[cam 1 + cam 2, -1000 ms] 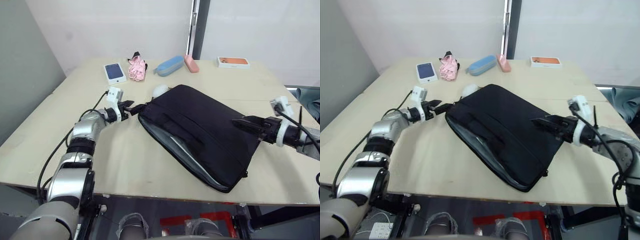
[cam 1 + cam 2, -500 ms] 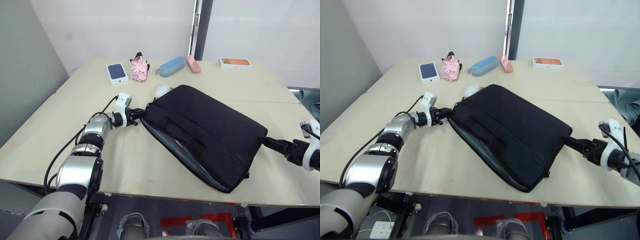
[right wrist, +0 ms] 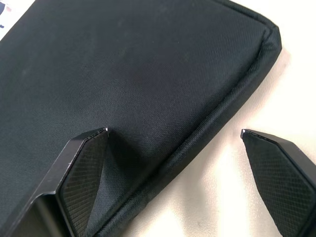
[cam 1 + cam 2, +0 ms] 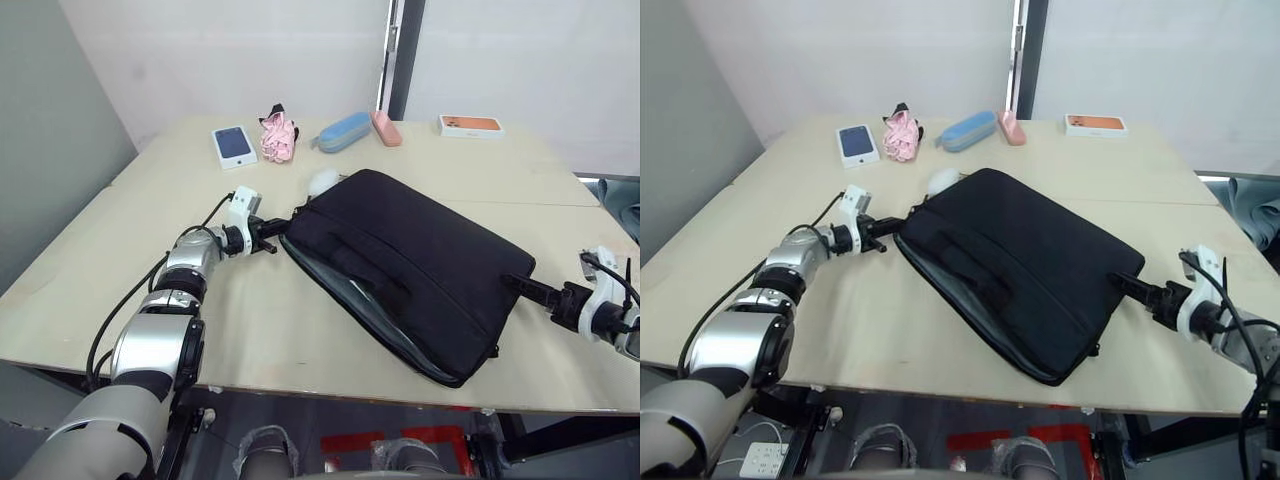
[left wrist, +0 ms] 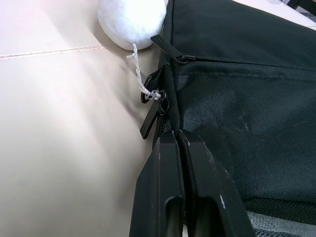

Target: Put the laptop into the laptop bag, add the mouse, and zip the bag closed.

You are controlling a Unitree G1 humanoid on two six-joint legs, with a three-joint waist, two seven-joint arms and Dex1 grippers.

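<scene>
You are getting bright, even light | soft shadows lying under the laptop bag | no glare showing.

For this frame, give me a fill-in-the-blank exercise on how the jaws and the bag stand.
1. The left gripper has its jaws ____ at a corner of the laptop bag.
2. The right gripper has its jaws ____, one finger over the bag.
3. The bag's long front edge, nearest the robot, is ____, showing grey lining.
4. A white lump hangs by a ____ from a zipper pull.

Missing words: shut; open; unzipped; string
</scene>
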